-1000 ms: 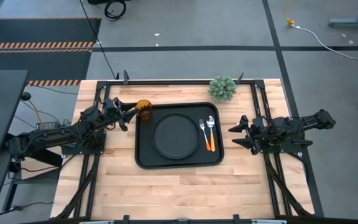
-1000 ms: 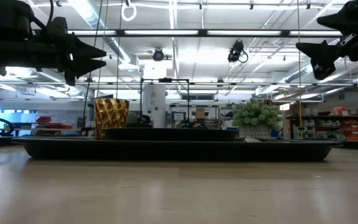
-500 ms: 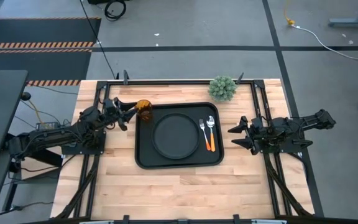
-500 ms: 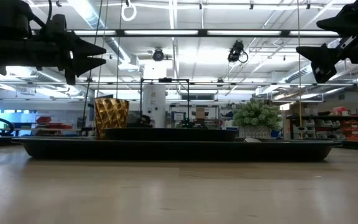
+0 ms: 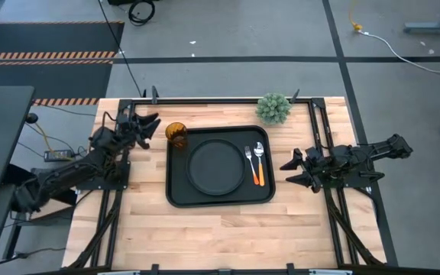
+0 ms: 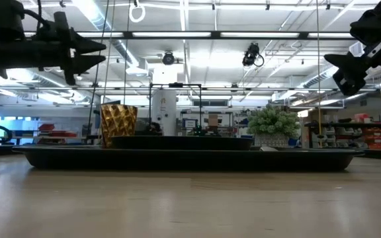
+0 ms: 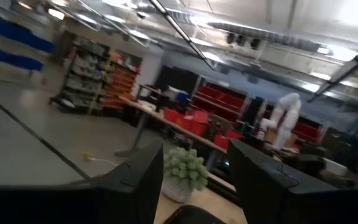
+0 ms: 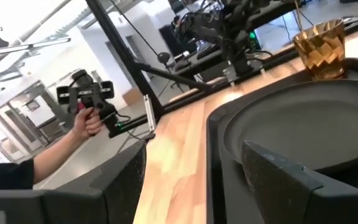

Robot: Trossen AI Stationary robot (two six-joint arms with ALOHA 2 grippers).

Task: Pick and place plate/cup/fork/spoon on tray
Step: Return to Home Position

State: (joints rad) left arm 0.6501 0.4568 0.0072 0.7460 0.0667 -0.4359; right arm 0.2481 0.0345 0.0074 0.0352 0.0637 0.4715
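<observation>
The black tray [image 5: 176, 191] lies mid-table. On it rest the round plate [image 5: 216, 166], the fork [image 5: 248, 159] and the spoon [image 5: 259, 155], side by side right of the plate. The amber cup [image 5: 176, 135] stands upright at the tray's far left corner; it also shows in the low view [image 6: 118, 123]. My left gripper [image 5: 153, 122] is open and empty, raised to the left of the cup and a little farther back. My right gripper [image 5: 289, 171] is open and empty, raised just right of the tray, pointing at it.
A spiky green plant [image 5: 273, 108] stands at the far edge, right of the tray's middle. Bare wood lies in front of the tray [image 5: 220, 237]. In the right wrist view a person's hand [image 8: 89, 121] holds a device beyond the table's left side.
My left gripper has drawn back from the cup toward the table's far left and risen, staying open. The cup has stayed in place. My right gripper has shifted slightly beside the tray.
</observation>
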